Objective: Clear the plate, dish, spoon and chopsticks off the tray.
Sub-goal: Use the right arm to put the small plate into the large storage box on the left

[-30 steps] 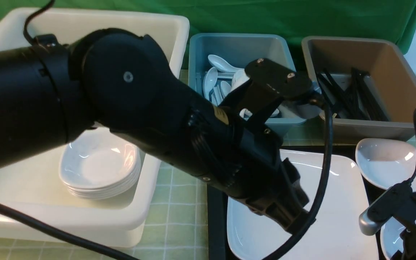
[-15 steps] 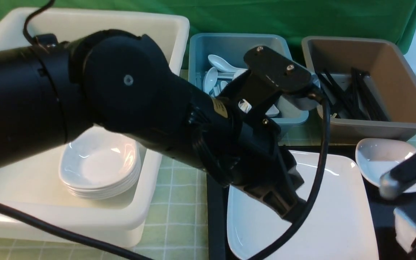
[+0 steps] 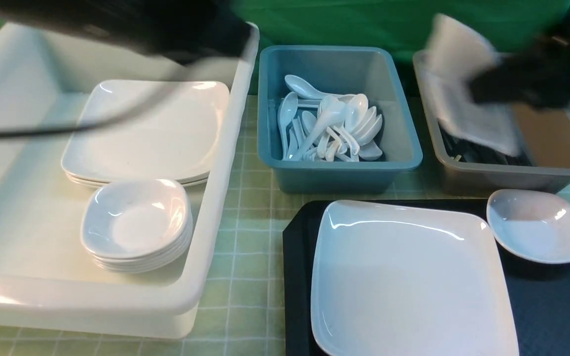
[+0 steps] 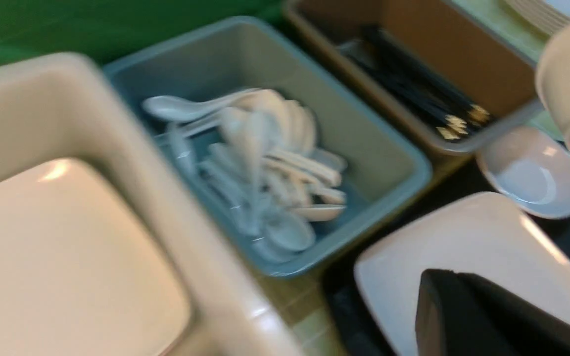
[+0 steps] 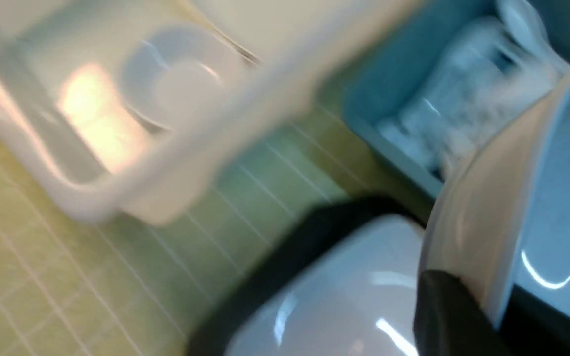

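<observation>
The black tray [image 3: 297, 277] carries the large white plate [image 3: 408, 277] and a small white dish [image 3: 537, 225] at its far right corner. My right gripper [image 5: 493, 309] is shut on the rim of a second white dish [image 5: 552, 198]. That dish hangs tilted and blurred [image 3: 460, 94] high over the brown tub [image 3: 552, 138]. My left gripper [image 4: 436, 273] is shut and holds nothing, hovering above the big white tub. The left arm [image 3: 131, 20] is a blur at the top left. Several spoons [image 3: 329, 123] lie in the blue tub, and black chopsticks [image 4: 413, 89] lie in the brown tub.
A big white tub [image 3: 201, 277] on the left holds stacked plates [image 3: 151, 128] and a stack of small dishes [image 3: 136, 222]. The blue tub [image 3: 339, 178] stands between it and the brown tub. Green checked cloth [image 3: 245, 237] covers the table.
My right gripper closed on a dish and lifted it from the tray's near right to above the brown tub. The left arm swung up and left, uncovering the plate and tubs.
</observation>
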Motion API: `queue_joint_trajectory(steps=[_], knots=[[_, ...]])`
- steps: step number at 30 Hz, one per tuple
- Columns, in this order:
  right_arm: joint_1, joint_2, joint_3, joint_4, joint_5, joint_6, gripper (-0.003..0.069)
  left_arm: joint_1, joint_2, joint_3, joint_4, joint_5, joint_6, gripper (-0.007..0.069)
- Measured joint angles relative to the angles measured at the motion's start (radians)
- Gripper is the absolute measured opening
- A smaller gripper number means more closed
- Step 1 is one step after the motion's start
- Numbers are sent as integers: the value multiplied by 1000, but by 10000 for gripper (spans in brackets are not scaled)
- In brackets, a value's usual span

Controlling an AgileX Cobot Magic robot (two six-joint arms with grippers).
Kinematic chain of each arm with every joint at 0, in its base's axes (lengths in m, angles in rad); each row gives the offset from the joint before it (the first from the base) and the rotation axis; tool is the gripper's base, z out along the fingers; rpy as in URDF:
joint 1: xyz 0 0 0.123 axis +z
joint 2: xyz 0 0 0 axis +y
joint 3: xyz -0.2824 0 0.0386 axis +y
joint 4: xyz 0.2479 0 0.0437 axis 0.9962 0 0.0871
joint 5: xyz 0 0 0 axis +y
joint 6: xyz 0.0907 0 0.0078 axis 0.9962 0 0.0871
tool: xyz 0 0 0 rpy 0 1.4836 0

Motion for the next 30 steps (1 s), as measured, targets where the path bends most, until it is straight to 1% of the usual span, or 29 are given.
queue_joint_trajectory(steps=[4,5,6,7,8,9,10,11,12,13,16,21,25,28,29,30], knots=[[125,174,-161,10,-2,-3,26,172,-74,39,1,43,-14,-16],[156,226,-223,10,-2,-3,26,235,-103,58,0,48,-17,-16],[219,342,-325,10,-2,-3,26,328,-149,108,-2,56,-22,-16],[243,393,-376,9,-2,-3,26,389,-180,143,-7,60,-24,-16],[254,418,-402,7,-2,-3,26,398,-185,143,-8,60,-24,-16],[293,515,-502,-3,-2,-3,26,466,-219,197,-30,62,-25,-16],[302,539,-526,-6,-2,-3,26,473,-223,203,-33,62,-25,-16],[327,617,-602,-14,-2,-3,26,526,-249,249,-65,62,-19,-16],[330,627,-612,-18,-2,-3,26,526,-249,254,-69,62,-16,-16],[355,716,-691,-31,-2,-3,26,557,-263,301,-98,62,8,-16],[379,814,-762,-64,-2,-2,26,564,-267,349,-110,62,25,-16],[411,910,-791,-145,-38,-8,30,565,-265,423,-113,63,34,-16],[427,929,-792,-165,-50,-15,38,565,-260,460,-106,66,36,-16],[436,939,-794,-166,-55,-14,85,567,-260,477,-100,69,39,-16],[439,939,-794,-165,-53,-8,115,568,-260,478,-100,69,39,-16],[442,939,-795,-165,-49,-1,162,569,-260,479,-99,69,39,-16]])
